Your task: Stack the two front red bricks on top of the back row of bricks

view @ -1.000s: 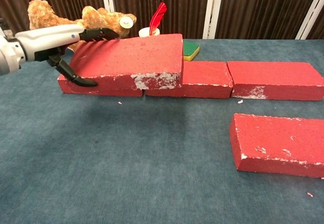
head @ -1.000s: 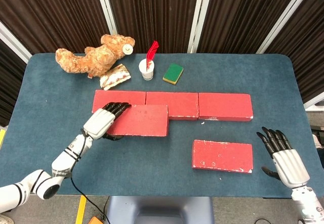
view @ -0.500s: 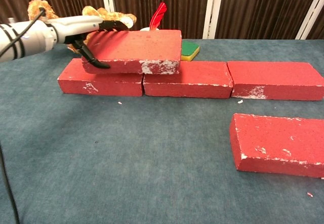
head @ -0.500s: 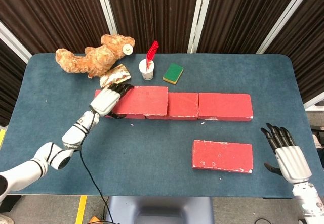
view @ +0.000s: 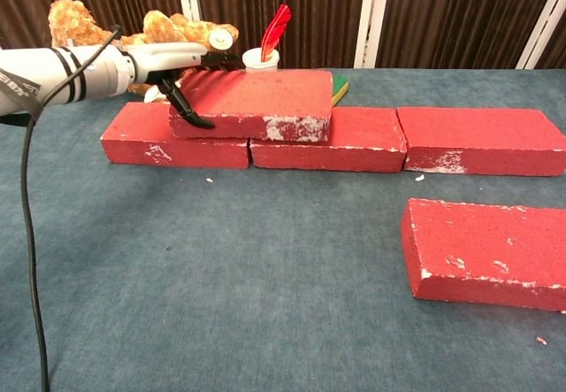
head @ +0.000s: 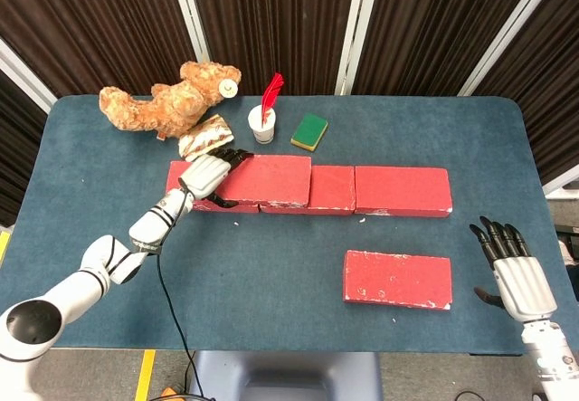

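Observation:
Three red bricks form the back row [head: 402,191] [view: 478,141] across the table's middle. A further red brick [head: 267,179] [view: 256,103] lies on top of the row's left and middle bricks, and my left hand [head: 206,175] [view: 177,66] grips its left end. Another red brick [head: 397,279] [view: 485,252] lies flat on the table in front of the row, at the right. My right hand [head: 512,272] hovers open to the right of that brick, fingers spread, holding nothing; the chest view does not show it.
Behind the row stand a teddy bear [head: 170,99] [view: 133,29], a patterned packet [head: 206,136], a white cup with a red feather [head: 263,122] [view: 263,54] and a green sponge [head: 309,130] [view: 337,85]. The blue table [head: 271,283] has open surface in front.
My left hand has carried the gripped brick back and to the right, from in front of the row onto the top of it. My right hand drifted slightly right.

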{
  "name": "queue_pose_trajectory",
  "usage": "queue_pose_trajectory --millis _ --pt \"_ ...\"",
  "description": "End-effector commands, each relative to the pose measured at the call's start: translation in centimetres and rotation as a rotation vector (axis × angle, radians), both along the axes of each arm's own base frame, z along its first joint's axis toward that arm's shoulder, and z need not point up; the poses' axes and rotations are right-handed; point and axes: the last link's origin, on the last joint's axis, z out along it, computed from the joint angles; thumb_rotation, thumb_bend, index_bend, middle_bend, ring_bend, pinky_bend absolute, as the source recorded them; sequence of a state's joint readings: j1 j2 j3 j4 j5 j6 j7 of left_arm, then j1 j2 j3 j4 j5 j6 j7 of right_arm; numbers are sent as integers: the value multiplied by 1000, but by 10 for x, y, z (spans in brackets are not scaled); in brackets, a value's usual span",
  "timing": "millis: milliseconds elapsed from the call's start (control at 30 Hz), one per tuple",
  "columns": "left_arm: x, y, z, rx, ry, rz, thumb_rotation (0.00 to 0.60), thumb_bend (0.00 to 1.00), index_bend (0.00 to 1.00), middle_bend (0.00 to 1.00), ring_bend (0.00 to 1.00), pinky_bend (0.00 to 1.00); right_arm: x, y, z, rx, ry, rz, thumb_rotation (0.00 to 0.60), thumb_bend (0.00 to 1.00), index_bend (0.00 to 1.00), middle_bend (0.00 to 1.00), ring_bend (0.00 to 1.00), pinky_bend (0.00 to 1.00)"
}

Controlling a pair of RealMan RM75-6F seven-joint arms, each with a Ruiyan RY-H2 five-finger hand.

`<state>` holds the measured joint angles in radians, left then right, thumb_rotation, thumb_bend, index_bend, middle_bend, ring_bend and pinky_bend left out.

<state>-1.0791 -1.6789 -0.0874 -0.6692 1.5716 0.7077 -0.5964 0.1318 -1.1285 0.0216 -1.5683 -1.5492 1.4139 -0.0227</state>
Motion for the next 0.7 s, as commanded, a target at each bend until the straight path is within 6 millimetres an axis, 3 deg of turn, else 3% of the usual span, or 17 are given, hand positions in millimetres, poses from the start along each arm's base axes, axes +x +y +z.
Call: queue_pose_trajectory --millis 33,167,267,400,700 --pt "2 0 -7 -25 12 -6 600 257 0 691 683 736 -1 -1 0 -4 1 -6 600 124 0 0 0 0" --pt "3 1 -7 -25 6 -14 600 257 0 618 564 542 -3 -2 0 -6 9 -17 600 124 0 0 0 0" --pt "3 1 -8 -26 3 -13 600 257 0 564 484 459 -3 -3 0 -4 10 -18 600 124 0 0 0 0" --pt "5 1 -8 -32 -2 -20 600 256 0 386 250 270 -3 -3 -1 -3 14 -25 600 124 0 0 0 0" --pt "2 7 -4 -20 10 22 600 256 0 348 198 193 -3 -3 -1 -1 18 -30 600 125 0 0 0 0"
